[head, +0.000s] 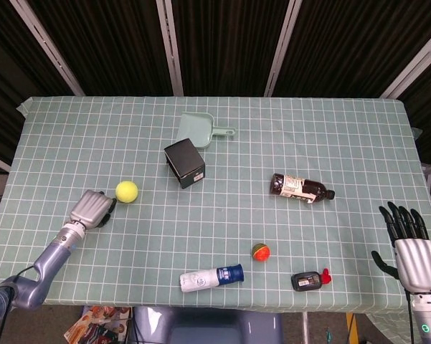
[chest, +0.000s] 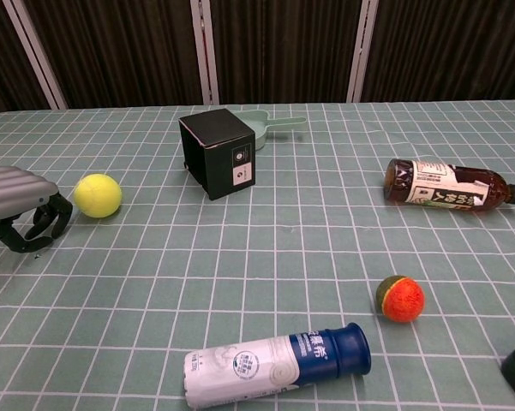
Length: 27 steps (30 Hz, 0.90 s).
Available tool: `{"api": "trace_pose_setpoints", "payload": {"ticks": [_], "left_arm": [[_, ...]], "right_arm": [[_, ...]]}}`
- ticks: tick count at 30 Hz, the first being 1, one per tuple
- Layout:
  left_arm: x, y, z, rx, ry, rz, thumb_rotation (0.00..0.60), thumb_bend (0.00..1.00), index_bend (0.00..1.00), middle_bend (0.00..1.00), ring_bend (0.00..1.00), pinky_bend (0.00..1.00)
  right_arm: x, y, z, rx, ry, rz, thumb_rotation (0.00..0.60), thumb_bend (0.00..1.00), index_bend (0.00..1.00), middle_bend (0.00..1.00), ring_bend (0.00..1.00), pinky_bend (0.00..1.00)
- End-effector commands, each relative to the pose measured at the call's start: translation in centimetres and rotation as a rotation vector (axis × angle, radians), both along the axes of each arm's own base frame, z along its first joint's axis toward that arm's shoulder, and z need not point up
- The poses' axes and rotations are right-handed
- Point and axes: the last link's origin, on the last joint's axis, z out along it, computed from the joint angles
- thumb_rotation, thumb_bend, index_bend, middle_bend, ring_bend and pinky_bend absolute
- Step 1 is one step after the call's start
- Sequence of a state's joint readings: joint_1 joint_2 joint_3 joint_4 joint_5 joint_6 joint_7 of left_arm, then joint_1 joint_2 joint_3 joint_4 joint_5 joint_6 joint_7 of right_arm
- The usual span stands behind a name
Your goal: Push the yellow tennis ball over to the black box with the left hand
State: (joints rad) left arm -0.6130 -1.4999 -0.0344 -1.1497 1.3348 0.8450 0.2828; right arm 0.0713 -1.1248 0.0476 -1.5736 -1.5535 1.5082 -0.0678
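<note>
- Head view: yellow tennis ball (head: 127, 190) on table (head: 344, 143), left of black box (head: 185, 164), well apart from it.
- Left hand (head: 90, 210) just beside ball, fingers curled in, holding nothing; contact w/ ball unclear.
- Right hand (head: 412, 251) far right, fingers spread, holding nothing.

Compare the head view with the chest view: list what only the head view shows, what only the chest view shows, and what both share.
Only the head view shows the right hand, open at the table's near right corner, and the whole small black device with a red tip.

Only the chest view shows the round mark on the white label of the black cardboard box.

Both show the left hand, the yellow tennis ball, the pale green plastic dustpan, the brown drink bottle, the orange-and-green ball and the white bottle with a blue cap.
</note>
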Motion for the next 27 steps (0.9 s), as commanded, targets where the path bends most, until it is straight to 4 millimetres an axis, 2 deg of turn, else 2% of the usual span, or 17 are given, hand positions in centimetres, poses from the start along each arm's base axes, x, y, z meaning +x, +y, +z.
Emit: {"api": "trace_pose_setpoints", "payload": {"ticks": [1, 16, 27], "left_arm": [[0.2, 0.4, -0.2, -0.002, 0.004, -0.004, 0.600, 0.38, 0.51, 0.65, 0.43, 0.64], [1.0, 2.2, -0.5, 0.018, 0.021, -0.035, 0.600, 0.34, 0.49, 0.63, 0.42, 0.63], [2.1, 2.8, -1.5, -0.003, 0.032, -0.051, 0.600, 0.34, 0.49, 0.61, 0.41, 0.63]], "right_arm": [[0.0, 0.0, 0.1, -0.002, -0.003, -0.002, 0.600, 0.30, 0.00, 0.00, 0.00, 0.00], [-0.3, -0.1, 0.4, -0.012, -0.002, -0.014, 0.600, 0.30, 0.00, 0.00, 0.00, 0.00], [-0.7, -0.3, 0.4, -0.003, -0.008, -0.029, 0.600, 0.30, 0.00, 0.00, 0.00, 0.00]]}}
